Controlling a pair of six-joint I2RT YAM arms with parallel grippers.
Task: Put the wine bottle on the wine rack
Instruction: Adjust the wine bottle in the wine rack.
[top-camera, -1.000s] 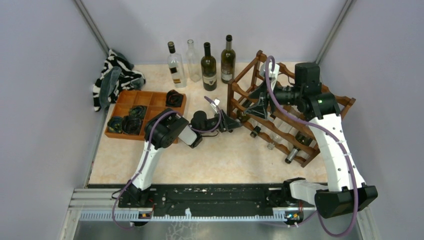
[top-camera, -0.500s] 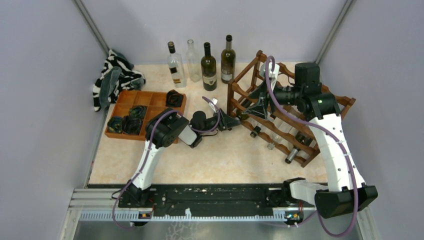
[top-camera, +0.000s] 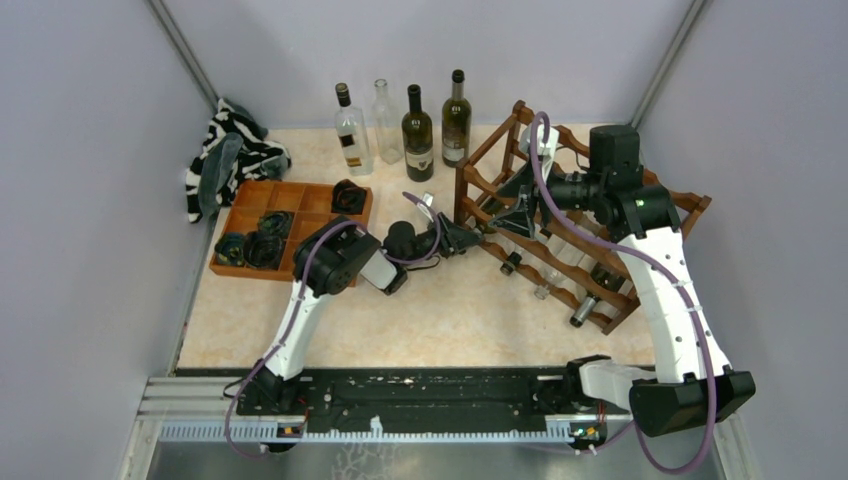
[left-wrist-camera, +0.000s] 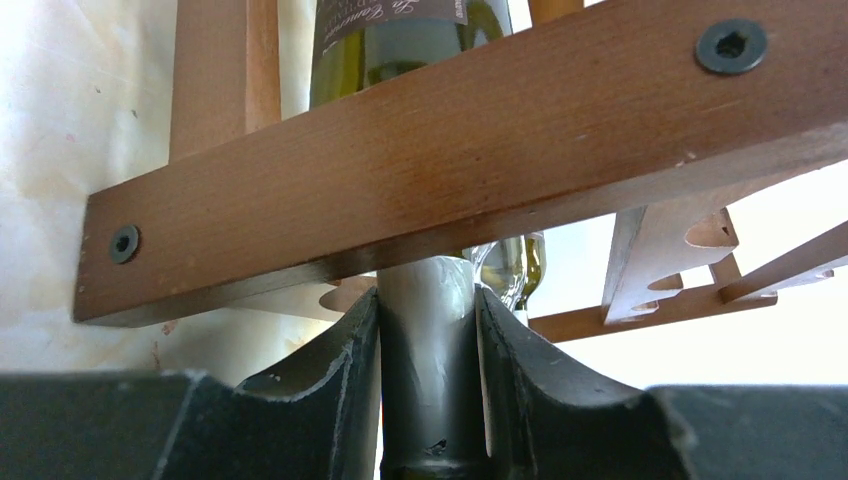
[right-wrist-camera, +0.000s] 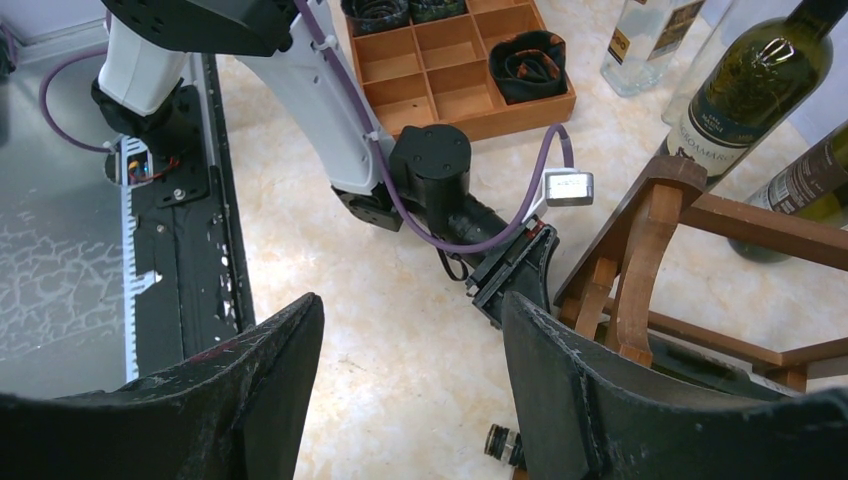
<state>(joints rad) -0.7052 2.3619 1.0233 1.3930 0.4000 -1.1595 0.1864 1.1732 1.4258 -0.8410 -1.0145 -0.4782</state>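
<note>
Table: pale marbled top (top-camera: 400, 320), with both arm bases at its near edge.
Left claw: the left gripper (left-wrist-camera: 428, 325) reaches low to the near left corner of the rack. It is clamped on the bottle's neck, one dark finger (left-wrist-camera: 350, 350) pressed against each side.
Wine bottle: the wine bottle (left-wrist-camera: 400, 50) lies on its side, its grey-foiled neck toward the left gripper. The neck passes under a rail, and the green, labelled body lies beyond it inside the frame. Whether the body rests in a scallop cannot be told.
Wine rack: the wine rack (left-wrist-camera: 450, 170) is dark reddish-brown wood and stands on the right half of the table, turned at an angle. Three other bottle necks (top-camera: 545, 290) stick out of its low near side.
Right claw: the right gripper (right-wrist-camera: 410, 315) hangs above the rack's left end with its jaws apart and nothing between them. It looks down on the left gripper.
Tray: the orange-brown compartment tray (top-camera: 300, 195) sits left of the left arm. Dark rolled items fill some of its cells.
Standing bottles: four bottles (top-camera: 417, 135) stand upright in a row at the far edge, just left of the rack.
Cloth: a black-and-white striped cloth (top-camera: 225, 150) is bunched in the far left corner.
</note>
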